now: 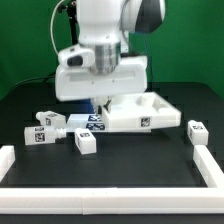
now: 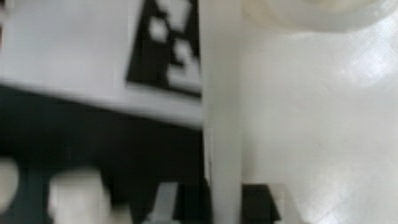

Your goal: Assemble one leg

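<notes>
Exterior view: gripper [image 1: 100, 104] low at the tabletop [image 1: 150, 110] rim, mid-worktop; I cannot tell its finger spread, wrist hides it | leg [image 1: 85, 142] lies loose toward the camera-side edge, apart from gripper | second leg [image 1: 197, 130] by the edge on the exterior view's right | wrist view: blurred fiducial tag [image 2: 164, 45]

Legs [image 1: 46, 126] crowd the exterior view's left, tabletop [image 1: 125, 120] blocks ctr; table [image 1: 140, 168] free nr front.
</notes>
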Controlling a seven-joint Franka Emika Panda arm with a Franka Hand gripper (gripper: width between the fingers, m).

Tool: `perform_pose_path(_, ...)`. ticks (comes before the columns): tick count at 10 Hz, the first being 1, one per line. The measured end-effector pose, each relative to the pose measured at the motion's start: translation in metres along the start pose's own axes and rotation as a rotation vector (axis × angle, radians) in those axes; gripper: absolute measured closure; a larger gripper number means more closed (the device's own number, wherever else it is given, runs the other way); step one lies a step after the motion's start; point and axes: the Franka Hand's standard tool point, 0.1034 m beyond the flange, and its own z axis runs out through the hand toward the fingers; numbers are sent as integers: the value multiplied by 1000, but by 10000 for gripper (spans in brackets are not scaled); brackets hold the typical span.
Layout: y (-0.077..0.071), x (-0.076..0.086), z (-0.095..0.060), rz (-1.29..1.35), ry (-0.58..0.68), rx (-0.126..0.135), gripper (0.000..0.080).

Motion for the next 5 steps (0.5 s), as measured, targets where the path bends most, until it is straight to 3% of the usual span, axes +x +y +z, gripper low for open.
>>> perform_pose_path(2, 1, 36, -20, 120, -58, 27, 742)
perform_pose_path(3, 10, 59, -23, 115, -39, 21, 742)
perform_pose_path(5, 14, 61, -21, 115, -41, 20, 742)
